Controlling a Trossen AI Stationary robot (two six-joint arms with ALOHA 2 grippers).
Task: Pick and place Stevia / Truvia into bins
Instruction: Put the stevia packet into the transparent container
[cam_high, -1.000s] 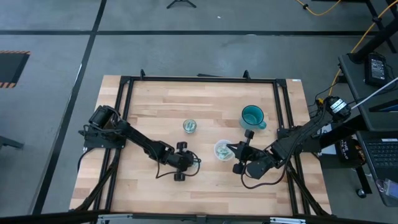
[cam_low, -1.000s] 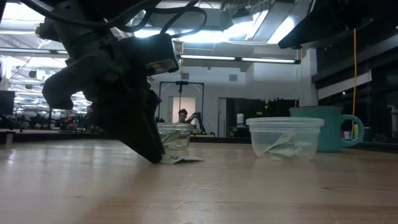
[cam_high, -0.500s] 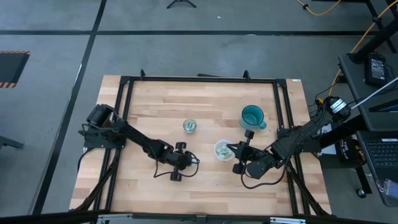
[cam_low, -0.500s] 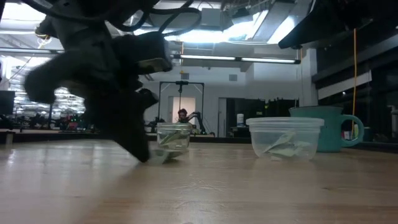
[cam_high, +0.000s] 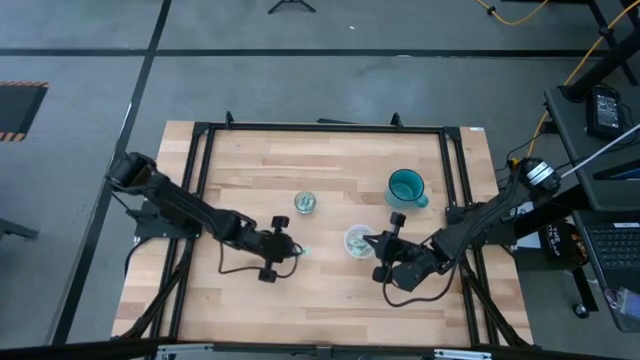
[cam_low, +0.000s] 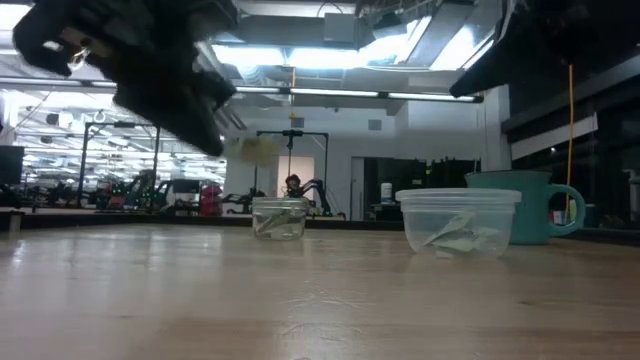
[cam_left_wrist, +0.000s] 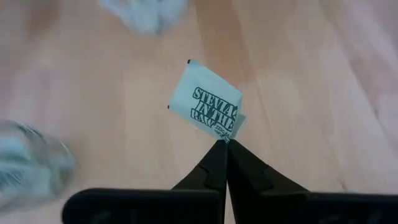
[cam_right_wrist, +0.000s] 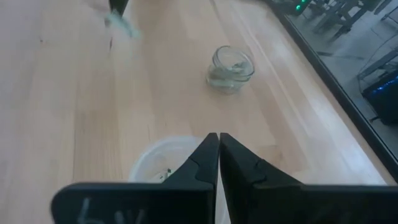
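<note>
The left pincer (cam_high: 298, 250) is closed on one corner of a Stevia packet (cam_left_wrist: 208, 109), which sticks out just beyond its tips. In the low view the packet (cam_low: 256, 149) hangs in the air above the wooden desk (cam_high: 330, 170), a little to the side of the small glass jar (cam_high: 306, 203). The right pincer (cam_high: 379, 238) is closed and holds nothing; it waits at the edge of the plastic cup (cam_high: 358, 241), which has packets inside. A teal mug (cam_high: 406, 187) stands near.

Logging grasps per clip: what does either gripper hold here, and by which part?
The left gripper pinches a Stevia packet by one corner; the right gripper holds nothing.
</note>
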